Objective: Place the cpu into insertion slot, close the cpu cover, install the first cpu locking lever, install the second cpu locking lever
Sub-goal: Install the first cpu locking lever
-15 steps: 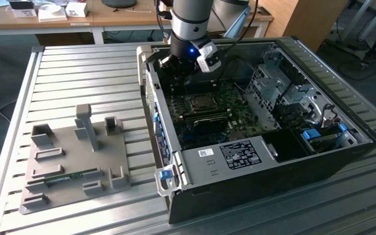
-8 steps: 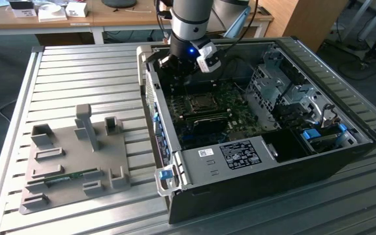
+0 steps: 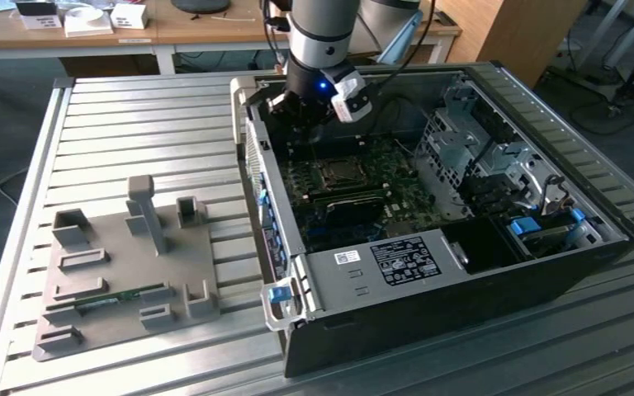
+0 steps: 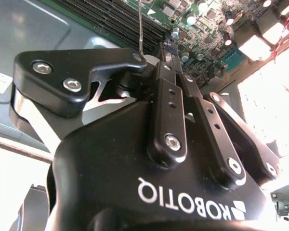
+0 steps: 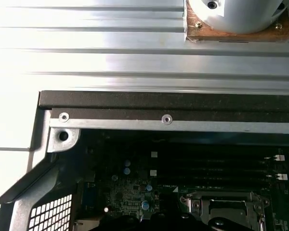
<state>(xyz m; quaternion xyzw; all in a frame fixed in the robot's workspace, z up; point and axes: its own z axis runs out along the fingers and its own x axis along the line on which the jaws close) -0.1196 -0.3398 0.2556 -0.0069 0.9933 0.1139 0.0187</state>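
Note:
The open grey computer case lies on the slatted table. My gripper hangs inside it at the far end of the motherboard, just beyond the insertion slot. In the second wrist view my gripper is shut, fingers together, tips close over the board. A thin metal rod, seemingly a locking lever, rises right beside the tips; I cannot tell whether it is gripped. The silvery cpu cover lies flat over the insertion slot. The cpu is hidden from me.
Long black memory slots run beside the socket. The case's black rim stands close by. A drive cage and a labelled metal cover fill the case's other parts. A grey fixture sits on the exterior view's left.

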